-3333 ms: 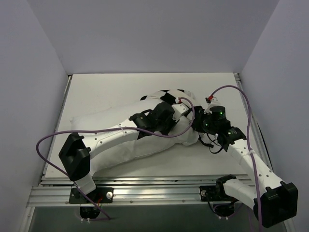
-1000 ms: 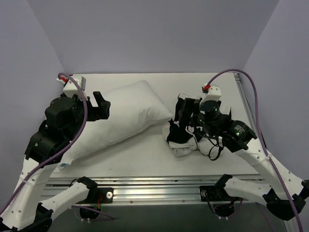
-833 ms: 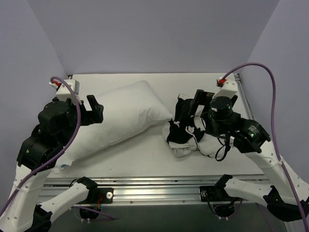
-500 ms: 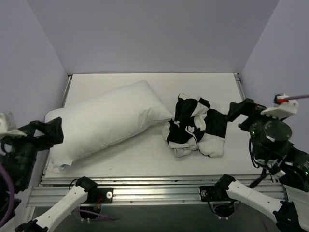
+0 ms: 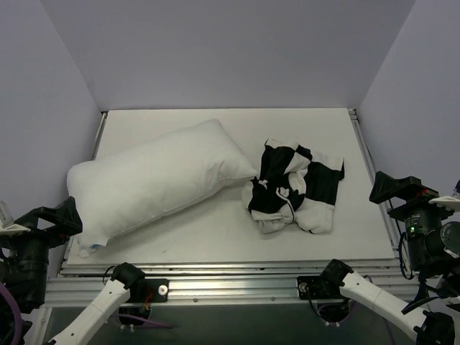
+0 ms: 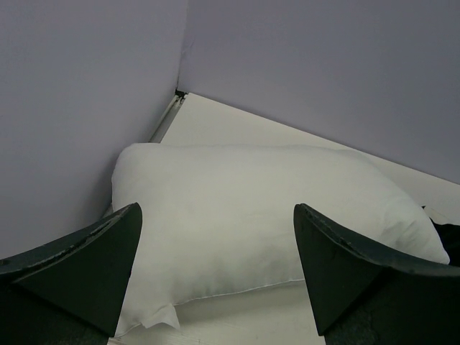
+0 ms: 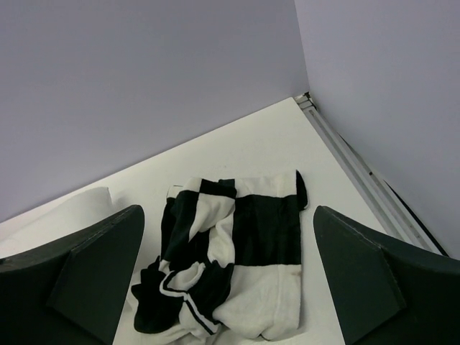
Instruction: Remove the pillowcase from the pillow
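The plain white pillow [image 5: 154,180] lies bare and slanted across the left half of the table, with a small tag at its near-left corner [image 6: 154,316]. The black-and-white checkered pillowcase [image 5: 295,188] sits in a crumpled heap to its right, apart from the pillow's far-right corner. My left gripper [image 5: 61,218] is drawn back at the near-left corner, open, with the pillow [image 6: 273,208] seen past its fingers [image 6: 86,266]. My right gripper [image 5: 394,188] hangs at the near right, open and empty. The right wrist view shows the pillowcase [image 7: 244,251] well beyond the right gripper [image 7: 228,210].
Grey-violet walls close in the table on the left, back and right. A metal rail [image 5: 230,284] runs along the near edge and another [image 7: 359,165] along the right edge. Bare white tabletop [image 5: 215,237] lies in front of pillow and pillowcase.
Both arms have pulled back off the table to the near corners. The pillow and the crumpled pillowcase stay where they were left, separate from each other.
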`<state>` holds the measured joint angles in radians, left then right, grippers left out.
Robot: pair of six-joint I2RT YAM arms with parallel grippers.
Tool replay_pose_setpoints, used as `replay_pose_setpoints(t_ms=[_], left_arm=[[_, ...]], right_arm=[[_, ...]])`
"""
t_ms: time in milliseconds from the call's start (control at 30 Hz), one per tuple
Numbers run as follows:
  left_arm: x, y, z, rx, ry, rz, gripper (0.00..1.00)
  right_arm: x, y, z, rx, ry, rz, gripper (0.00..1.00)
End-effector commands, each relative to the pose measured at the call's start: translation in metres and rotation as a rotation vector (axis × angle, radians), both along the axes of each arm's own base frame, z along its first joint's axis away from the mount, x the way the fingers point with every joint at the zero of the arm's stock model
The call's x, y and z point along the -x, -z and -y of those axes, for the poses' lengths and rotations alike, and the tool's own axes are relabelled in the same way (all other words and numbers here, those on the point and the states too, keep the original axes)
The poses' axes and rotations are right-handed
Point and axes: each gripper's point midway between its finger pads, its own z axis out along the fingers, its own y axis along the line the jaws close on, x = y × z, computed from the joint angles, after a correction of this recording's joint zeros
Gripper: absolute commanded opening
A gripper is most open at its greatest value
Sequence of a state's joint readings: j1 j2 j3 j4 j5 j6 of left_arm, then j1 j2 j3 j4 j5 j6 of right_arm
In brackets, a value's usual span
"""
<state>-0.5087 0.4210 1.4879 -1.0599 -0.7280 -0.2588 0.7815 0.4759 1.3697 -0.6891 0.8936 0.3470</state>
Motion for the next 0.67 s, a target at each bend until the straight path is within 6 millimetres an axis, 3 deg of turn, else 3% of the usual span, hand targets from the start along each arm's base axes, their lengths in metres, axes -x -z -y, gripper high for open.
replay_pose_setpoints(t_ms=[0, 200, 633], left_arm=[[0.007, -0.001, -0.011, 0.024, -0.046, 0.029, 0.94], [0.008, 0.004, -0.015, 0.020, -0.063, 0.016, 0.94], [-0.008, 0.016, -0.003, 0.001, -0.032, -0.028, 0.94]], right_arm=[[0.002, 0.002, 0.009, -0.011, 0.035, 0.012, 0.99], [-0.002, 0.007, 0.003, -0.003, 0.021, 0.004, 0.97], [-0.021, 0.014, -0.022, 0.026, -0.015, -0.024, 0.96]])
